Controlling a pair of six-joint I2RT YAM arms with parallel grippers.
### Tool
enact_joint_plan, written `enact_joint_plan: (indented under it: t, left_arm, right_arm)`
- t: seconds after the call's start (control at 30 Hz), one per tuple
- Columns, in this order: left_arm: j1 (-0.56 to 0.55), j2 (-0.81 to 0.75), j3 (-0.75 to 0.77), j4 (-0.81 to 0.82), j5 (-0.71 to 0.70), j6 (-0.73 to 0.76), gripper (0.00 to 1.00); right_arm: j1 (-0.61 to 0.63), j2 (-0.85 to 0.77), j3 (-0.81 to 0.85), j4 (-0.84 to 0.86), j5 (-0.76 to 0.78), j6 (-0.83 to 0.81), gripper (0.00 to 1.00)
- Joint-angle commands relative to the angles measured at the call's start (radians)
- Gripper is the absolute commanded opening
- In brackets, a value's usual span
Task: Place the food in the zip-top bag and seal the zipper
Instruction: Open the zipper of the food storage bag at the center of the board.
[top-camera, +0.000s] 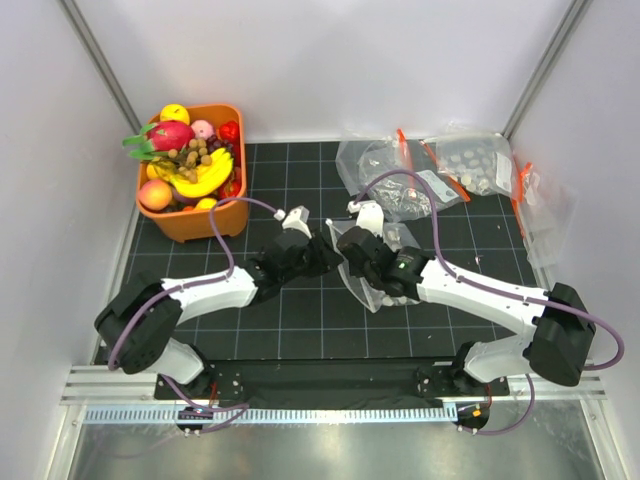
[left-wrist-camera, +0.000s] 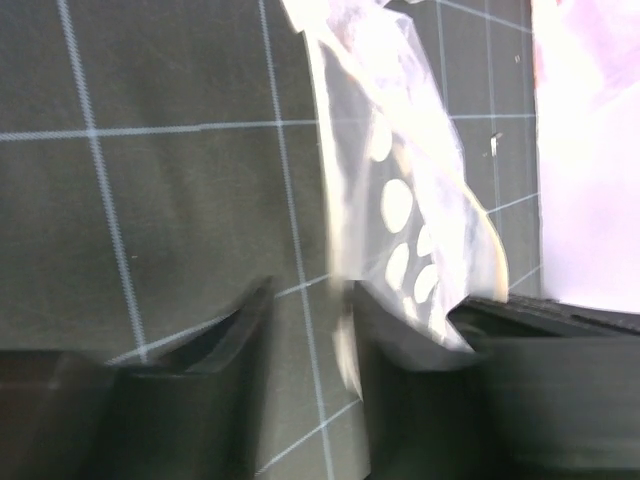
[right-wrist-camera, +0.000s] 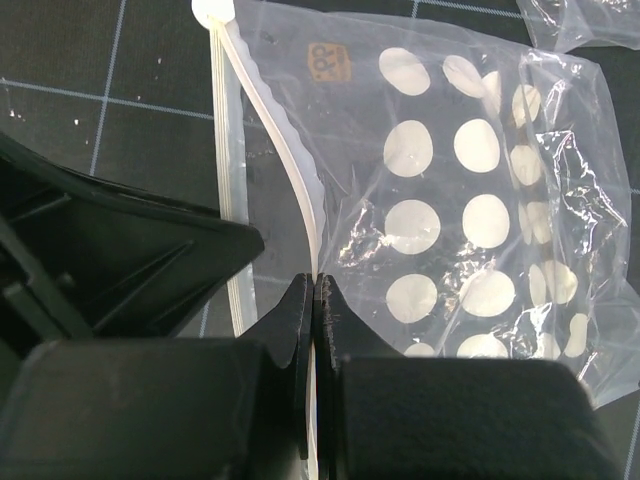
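Note:
The zip-top bag (top-camera: 383, 296), clear with pale dots, lies at mid-table between both arms. My right gripper (right-wrist-camera: 314, 300) is shut on the bag's white zipper strip (right-wrist-camera: 290, 170) at the mouth edge; it also shows in the top view (top-camera: 352, 254). My left gripper (left-wrist-camera: 312, 300) is open, and a lifted edge of the bag (left-wrist-camera: 400, 200) hangs just inside its right finger (left-wrist-camera: 400, 335); it also shows in the top view (top-camera: 327, 255). The banana bunch (top-camera: 205, 178), brown balls (top-camera: 193, 155) and peach (top-camera: 154, 194) lie in the orange bin (top-camera: 200, 228) at back left.
The bin also holds a magenta dragon fruit (top-camera: 168, 135) and other toy fruit. Several other clear bags with orange tabs (top-camera: 440, 165) lie at the back right. White walls enclose the black gridded mat (top-camera: 290, 310).

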Motion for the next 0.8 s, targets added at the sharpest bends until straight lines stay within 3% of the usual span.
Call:
enact_joint_plan:
  t: [0.0, 0.03, 0.1, 0.33, 0.53, 0.77]
  left_arm:
    - [-0.003, 0.010, 0.035, 0.097, 0.009, -0.003, 0.30]
    - [-0.003, 0.011, 0.037, 0.096, -0.002, 0.009, 0.13]
    - [-0.001, 0.008, 0.063, 0.048, -0.019, 0.035, 0.00]
    - [-0.003, -0.007, 0.158, -0.136, -0.088, 0.153, 0.00]
    - [-0.003, 0.010, 0.192, -0.199, -0.106, 0.205, 0.00]
    - [-0.001, 0.016, 0.199, -0.216, -0.105, 0.222, 0.00]
  right_arm:
    - [0.005, -0.025, 0.054, 0.026, 0.001, 0.002, 0.01]
    - [0.005, -0.020, 0.061, 0.005, 0.012, -0.002, 0.01]
    - [0.005, 0.008, 0.102, -0.038, 0.039, -0.025, 0.01]
    - [0.005, 0.106, 0.228, -0.265, 0.226, -0.091, 0.04]
    - [0.002, 0.155, 0.278, -0.328, 0.329, -0.129, 0.20]
    - [-0.030, 0.137, 0.242, -0.265, 0.253, -0.169, 0.23]
